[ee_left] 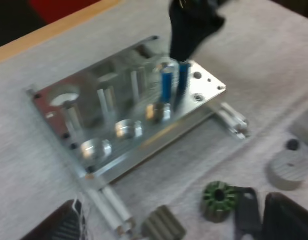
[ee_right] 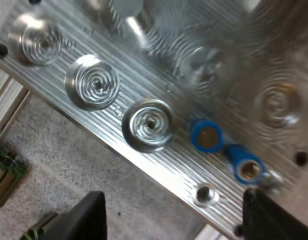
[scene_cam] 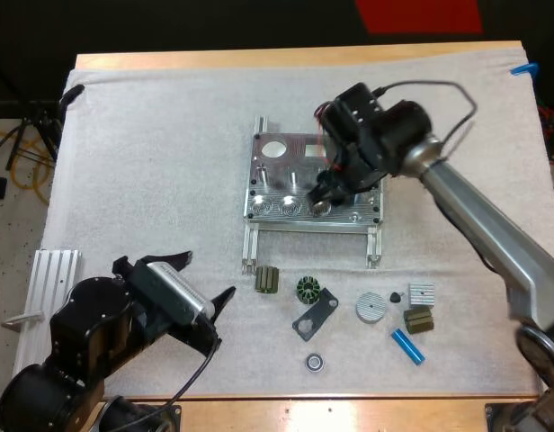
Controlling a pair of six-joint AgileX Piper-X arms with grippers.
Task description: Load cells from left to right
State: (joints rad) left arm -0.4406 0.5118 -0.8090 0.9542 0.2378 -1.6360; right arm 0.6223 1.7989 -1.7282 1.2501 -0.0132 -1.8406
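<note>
The metal fixture lies mid-mat. My right gripper hovers over its front right part, open. Seen from the right wrist, its black fingers stand wide apart above the fixture. Two blue cylinders stand upright in neighbouring pockets, and three round pockets beside them hold nothing. From the left wrist, the right gripper hangs just above the two blue cylinders. Another blue cylinder lies on the mat at the front right. My left gripper hovers open near the front left.
Small parts lie in front of the fixture: a ribbed olive block, a green toothed ring, a black plate, a bearing, a grey disc and a finned block. A white ridged tray sits at the left edge.
</note>
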